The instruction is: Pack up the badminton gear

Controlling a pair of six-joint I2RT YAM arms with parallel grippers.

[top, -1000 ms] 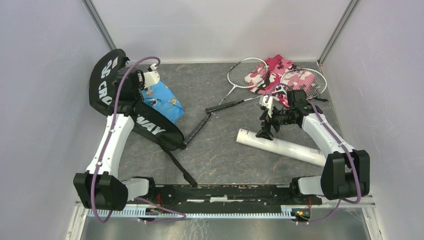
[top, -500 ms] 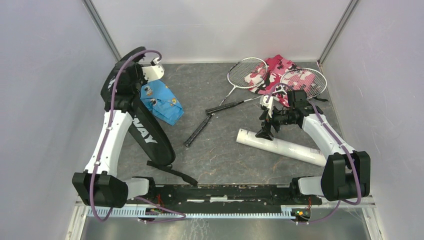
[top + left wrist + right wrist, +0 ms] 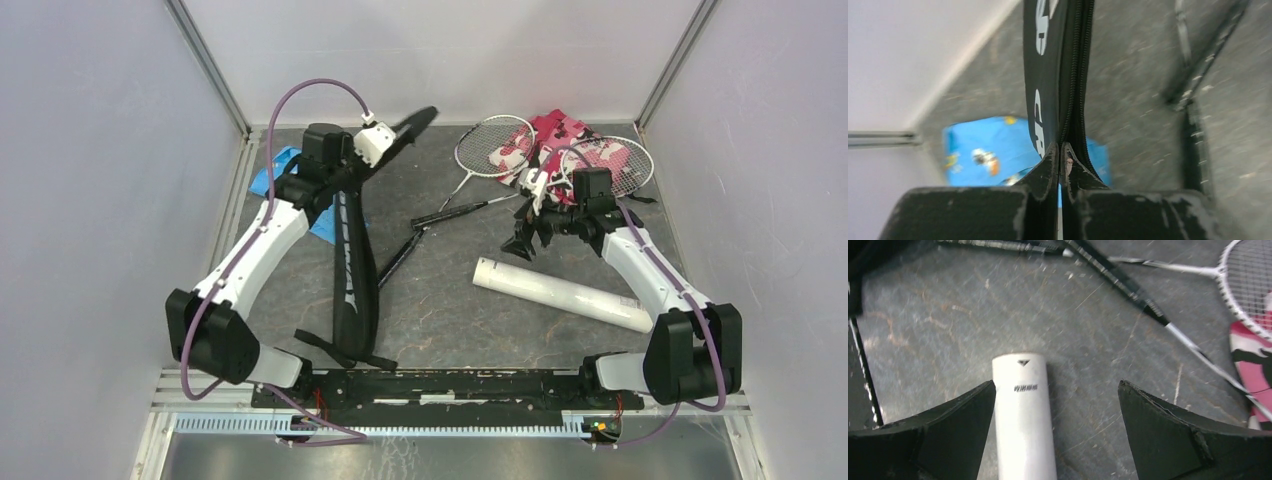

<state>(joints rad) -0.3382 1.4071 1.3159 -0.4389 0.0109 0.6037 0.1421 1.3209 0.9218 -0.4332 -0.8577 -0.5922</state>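
My left gripper (image 3: 345,188) is shut on the zipper edge of the long black racket bag (image 3: 352,270). The bag stands on edge and runs from the back middle to the near left. The left wrist view shows the fingertips (image 3: 1050,160) pinched on the bag (image 3: 1050,75). My right gripper (image 3: 522,243) is open and empty, just above the left end of the long white tube (image 3: 560,292). That tube end (image 3: 1023,405) lies by the left finger. Two silver rackets (image 3: 495,148) (image 3: 610,165) lie at the back right, black handles (image 3: 1128,282) crossing. No shuttlecock shows.
The pink camouflage cloth (image 3: 570,140) lies under the racket heads at the back right. The blue printed cloth (image 3: 268,178) lies at the back left, partly behind my left arm, also in the left wrist view (image 3: 983,145). The bag's black strap (image 3: 345,352) trails by the near rail.
My left arm has swung the bag from the left wall toward the middle and turned it on edge. My right gripper has lifted slightly off the tube end.
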